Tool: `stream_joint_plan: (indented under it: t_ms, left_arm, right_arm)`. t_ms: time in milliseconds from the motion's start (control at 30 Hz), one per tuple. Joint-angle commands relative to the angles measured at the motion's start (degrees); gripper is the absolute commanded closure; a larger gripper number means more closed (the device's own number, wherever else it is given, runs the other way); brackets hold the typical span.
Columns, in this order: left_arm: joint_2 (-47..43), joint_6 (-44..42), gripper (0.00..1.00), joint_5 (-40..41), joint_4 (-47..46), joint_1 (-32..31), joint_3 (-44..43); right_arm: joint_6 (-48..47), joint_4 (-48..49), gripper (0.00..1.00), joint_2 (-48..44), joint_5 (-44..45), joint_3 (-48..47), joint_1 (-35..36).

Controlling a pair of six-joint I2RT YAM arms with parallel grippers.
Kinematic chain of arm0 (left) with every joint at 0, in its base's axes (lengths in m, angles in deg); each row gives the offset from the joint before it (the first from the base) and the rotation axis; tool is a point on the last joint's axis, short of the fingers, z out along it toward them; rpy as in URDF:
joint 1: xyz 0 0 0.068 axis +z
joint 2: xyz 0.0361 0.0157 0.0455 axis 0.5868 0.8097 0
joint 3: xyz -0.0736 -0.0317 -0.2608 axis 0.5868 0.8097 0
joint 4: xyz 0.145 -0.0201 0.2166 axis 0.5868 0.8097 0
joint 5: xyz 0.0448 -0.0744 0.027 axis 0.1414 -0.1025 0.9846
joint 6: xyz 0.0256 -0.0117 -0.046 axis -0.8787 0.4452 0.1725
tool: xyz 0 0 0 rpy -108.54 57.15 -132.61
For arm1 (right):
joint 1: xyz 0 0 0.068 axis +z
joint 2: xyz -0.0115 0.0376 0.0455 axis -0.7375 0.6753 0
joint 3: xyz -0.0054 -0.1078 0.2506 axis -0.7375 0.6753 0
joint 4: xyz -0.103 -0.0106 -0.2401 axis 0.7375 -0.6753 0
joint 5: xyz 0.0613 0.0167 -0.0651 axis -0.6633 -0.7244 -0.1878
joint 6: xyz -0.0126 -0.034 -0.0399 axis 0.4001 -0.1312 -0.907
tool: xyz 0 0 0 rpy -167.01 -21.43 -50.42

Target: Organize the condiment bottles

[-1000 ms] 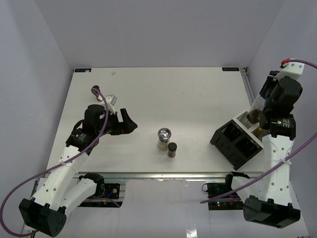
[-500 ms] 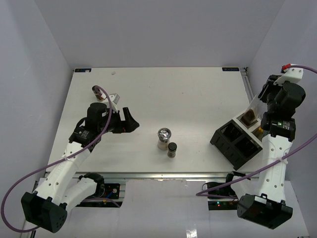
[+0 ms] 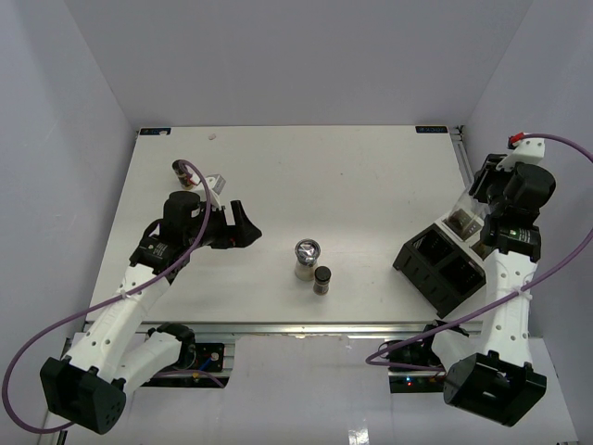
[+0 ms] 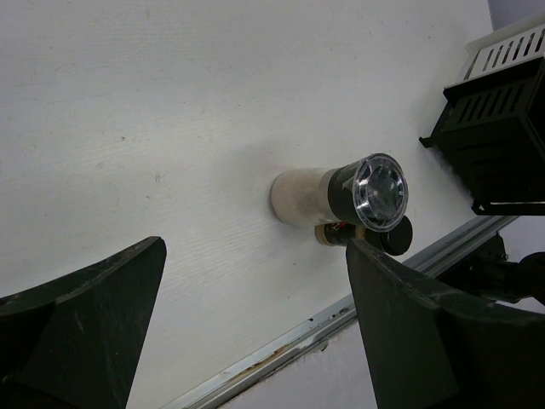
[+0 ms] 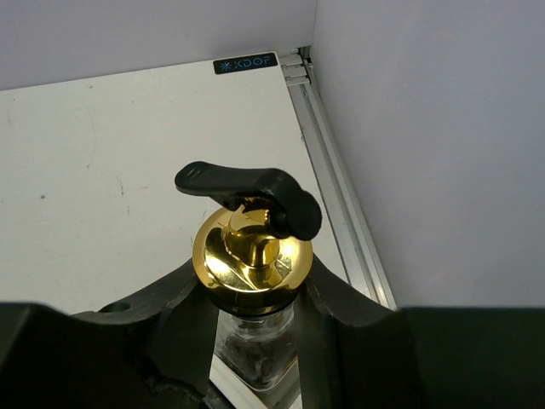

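Left gripper: your jaws stand wide apart with nothing between them, over the bench.
Chrome-topped shaker: it stands on the bench ahead of your left gripper, nearer its right finger.
Small dark jar: it sits just beyond the shaker, close against it.
Right gripper: your fingers clasp the tall glass bottle from both sides, just under its gold spout.
Black rack: it lies below your right gripper, and the bottle is at its far end.
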Motion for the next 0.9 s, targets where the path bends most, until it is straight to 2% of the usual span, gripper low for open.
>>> stream_joint_plan:
  t_ms: [0,133,467,600,667,767,800,867]
  left_arm:
    - [0.3,-1.4,0.02,-0.8,0.3,0.2,-0.4]
    - [0.1,-1.7,0.02,0.0,0.7,0.2,-0.8]
    - [-0.3,-0.8,0.02,-0.7,0.5,0.3,-2.1]
    - [-1.7,-0.9,0.02,-0.4,1.5,0.2,-2.6]
    - [-2.5,-0.9,0.02,-0.3,1.8,0.2,-2.6]
    - [-3.6,-0.9,0.02,0.0,2.7,0.2,-2.6]
    - [-3.8,-0.8,0.02,0.0,2.9,0.2,-2.6]
    - [-4.1,-0.8,0.02,-0.2,3.3,0.2,-3.0]
  right_arm:
    - [-0.2,8.7,0.92,-0.5,-3.2,1.2,-0.5]
    - [0.1,10.0,0.85,-0.6,-2.2,3.6,-0.4]
    - [-0.7,10.6,0.58,-2.5,0.7,8.0,-0.4]
    - [0.5,9.6,0.52,-2.2,0.6,7.5,-0.4]
    - [0.9,8.9,0.41,-2.2,-0.1,7.1,-0.4]
    - [1.4,7.4,0.35,-2.1,-0.1,6.1,-0.4]
    - [1.6,6.8,0.27,-2.2,-0.1,5.7,-0.4]
    - [1.6,5.3,0.20,-2.0,-0.4,4.1,-0.4]
